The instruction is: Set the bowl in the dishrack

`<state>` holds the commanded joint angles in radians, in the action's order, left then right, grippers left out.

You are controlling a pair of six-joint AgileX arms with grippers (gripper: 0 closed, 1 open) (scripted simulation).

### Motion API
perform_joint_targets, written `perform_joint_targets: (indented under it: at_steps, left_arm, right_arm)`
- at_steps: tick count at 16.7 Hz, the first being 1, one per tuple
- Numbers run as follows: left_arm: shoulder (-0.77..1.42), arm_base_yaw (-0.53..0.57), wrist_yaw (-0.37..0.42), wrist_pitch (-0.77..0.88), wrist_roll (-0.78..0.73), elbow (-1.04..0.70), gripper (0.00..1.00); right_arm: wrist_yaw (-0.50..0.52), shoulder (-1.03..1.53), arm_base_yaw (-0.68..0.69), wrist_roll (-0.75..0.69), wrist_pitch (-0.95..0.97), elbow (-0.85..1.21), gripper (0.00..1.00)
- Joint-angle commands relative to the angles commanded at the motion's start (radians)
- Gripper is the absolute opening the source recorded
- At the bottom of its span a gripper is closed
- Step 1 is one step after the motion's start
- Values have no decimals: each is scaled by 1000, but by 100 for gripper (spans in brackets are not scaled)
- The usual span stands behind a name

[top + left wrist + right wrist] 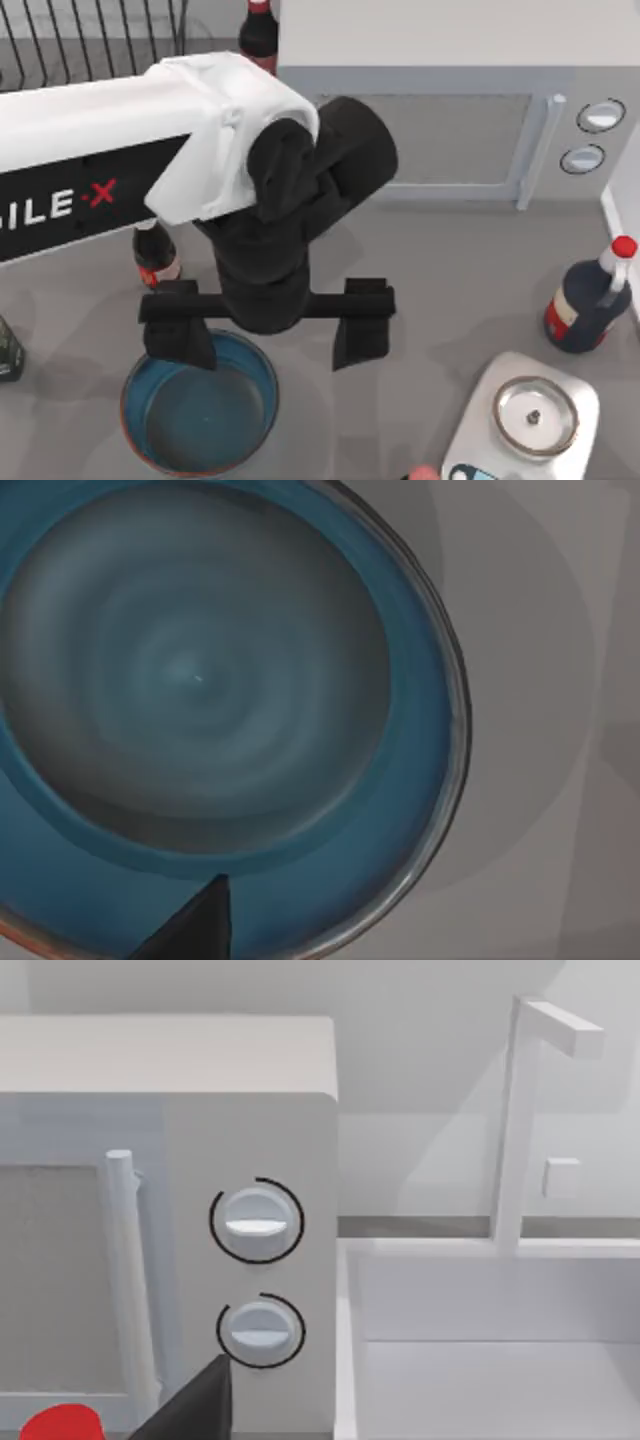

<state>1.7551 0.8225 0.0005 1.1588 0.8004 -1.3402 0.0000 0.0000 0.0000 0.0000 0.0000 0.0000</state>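
Note:
The blue bowl (pixel 200 415) with its reddish-brown rim sits upright on the table at the front left; its inside is seen close up in the left wrist view (pixel 190 680). My left gripper (pixel 272 360) hangs open and wide just above it. One fingertip (pixel 185 350) is over the bowl's far rim, and the other finger (pixel 358 335) stands outside the bowl to its right. A dark fingertip (pixel 195 930) shows over the bowl's inner wall. The dishrack (pixel 90 40) is at the back left, partly hidden by my left arm.
A microwave (pixel 440 110) stands at the back right. Cola bottles stand behind the bowl (pixel 155 258) and at the back, and a dark blue bottle stands at the right (pixel 590 300). A kitchen scale (pixel 530 415) sits front right. The right wrist view faces the microwave knobs (pixel 255 1222).

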Motion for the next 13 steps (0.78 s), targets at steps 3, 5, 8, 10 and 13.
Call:
perform_joint_targets:
  at_steps: [3, 5, 8, 10, 13]
  left_arm:
    - [37, 0, 0, -121, -1, 80, 100]
    - [68, 0, 0, -221, -2, 143, 100]
    - [105, 1, 0, -328, -2, 217, 100]
    - [112, 1, 0, -347, -2, 232, 100]
    - [112, 1, 0, -347, -2, 232, 100]
  right_arm:
    - [0, 0, 0, 0, 0, 0, 100]
    - [0, 0, 0, 0, 0, 0, 100]
    - [0, 0, 0, 0, 0, 0, 100]
    - [0, 0, 0, 0, 0, 0, 100]
    - [0, 0, 0, 0, 0, 0, 100]
